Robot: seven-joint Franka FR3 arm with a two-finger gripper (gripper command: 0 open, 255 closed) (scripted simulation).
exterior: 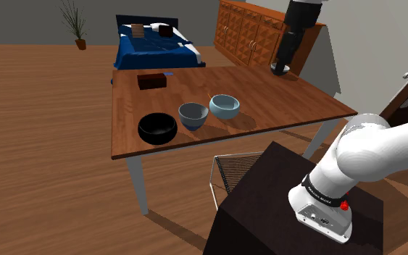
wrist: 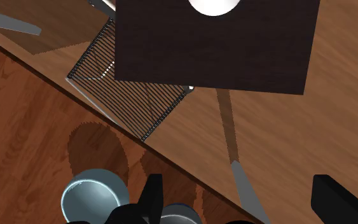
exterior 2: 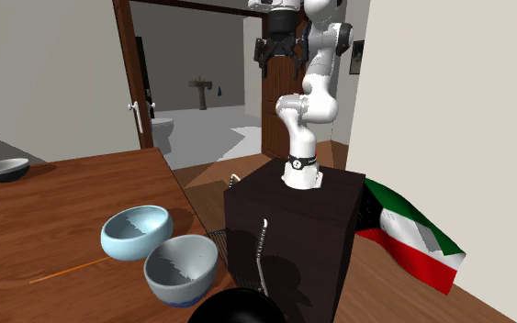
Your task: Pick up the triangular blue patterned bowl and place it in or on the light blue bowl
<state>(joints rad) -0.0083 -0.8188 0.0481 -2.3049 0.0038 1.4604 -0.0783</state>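
Note:
The patterned bowl (exterior: pixel 193 114) looks grey-blue with a darker blue foot (exterior 2: pixel 181 268). It stands near the table's front edge. Just beside it, toward the shoulder view's right, sits the light blue bowl (exterior: pixel 224 106) (exterior 2: pixel 135 231). They stand close together; I cannot tell whether they touch. My gripper (exterior: pixel 285 59) (exterior 2: pixel 276 53) hangs high above the stand and table edge, far from both bowls. In the wrist view the gripper (wrist: pixel 238 188) is open with nothing between its fingers. Far below it are the light blue bowl (wrist: pixel 95 196) and the patterned bowl's rim (wrist: pixel 179 214).
A black bowl (exterior: pixel 157 128) sits on the patterned bowl's other side. A brown box (exterior: pixel 151 81) lies farther back on the table (exterior: pixel 282 101), and a small grey bowl (exterior 2: pixel 2 169) stands at its far end. A wire chair (wrist: pixel 126 83) stands between table and stand (exterior: pixel 289 210).

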